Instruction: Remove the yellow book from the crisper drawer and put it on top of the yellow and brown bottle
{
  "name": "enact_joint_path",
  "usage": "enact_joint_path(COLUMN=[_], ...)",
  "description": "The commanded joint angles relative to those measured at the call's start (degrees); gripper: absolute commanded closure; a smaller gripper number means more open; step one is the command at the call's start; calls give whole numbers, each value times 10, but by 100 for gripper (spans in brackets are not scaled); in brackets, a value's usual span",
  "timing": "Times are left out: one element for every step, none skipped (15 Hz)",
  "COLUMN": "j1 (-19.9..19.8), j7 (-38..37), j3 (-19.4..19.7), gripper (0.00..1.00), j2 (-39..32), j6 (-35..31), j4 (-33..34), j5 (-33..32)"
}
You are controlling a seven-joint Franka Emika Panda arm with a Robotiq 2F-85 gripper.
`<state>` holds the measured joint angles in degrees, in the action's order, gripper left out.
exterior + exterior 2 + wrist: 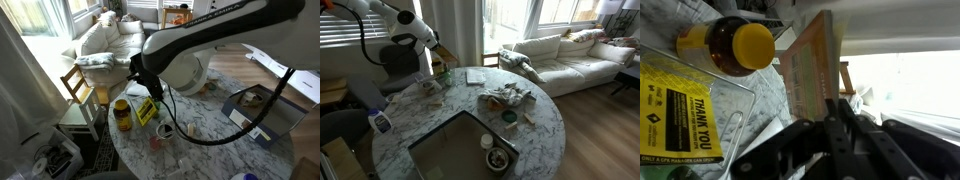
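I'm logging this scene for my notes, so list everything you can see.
yellow book: one, olive-yellow, gripped upright beside the bottle
yellow and brown bottle: one, yellow lid, amber body, on the table
yellow card: one, bright yellow, black print, beside the bottle
clear drawer: one, transparent, on the table
table: one, white marble, round
sofa: one, white, beyond the table
chair: one, pale wood, beside the table
arm: one, white and black
hand: one, black, closed on the yellow book

The jar (735, 48) has a bright yellow lid and dark amber-brown body. The yellow book (808, 65) shows dull tan-pink in the wrist view. A vivid yellow card (678, 115) bears black print. The claw (840, 105) is black; the tabletop (205, 135) is white, veined grey.
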<state>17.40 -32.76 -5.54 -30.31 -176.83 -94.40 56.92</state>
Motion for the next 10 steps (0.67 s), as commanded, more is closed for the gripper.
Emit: enact_joint_path(j1=[-51,-60,-69,-77,-84,-93,-101,-109,-118,-123], j7=[90,108,125,139,150,165,179,194,210,222], j3=[-55,-64,-72,-79,-84,-93,-101,-108,-117,-122], gripper=[98,98,98,98,98,98,98,98,98,98], j2=[48,54,59,63,67,70,73,75,76,78], j6=[18,20,23,26,29,33,39,47,58,69], j4=[-64,-75,-85,-94,-101,-106,-113,-117,-120,-125], j5=[42,49,59,67,74,84,94,104,116,125])
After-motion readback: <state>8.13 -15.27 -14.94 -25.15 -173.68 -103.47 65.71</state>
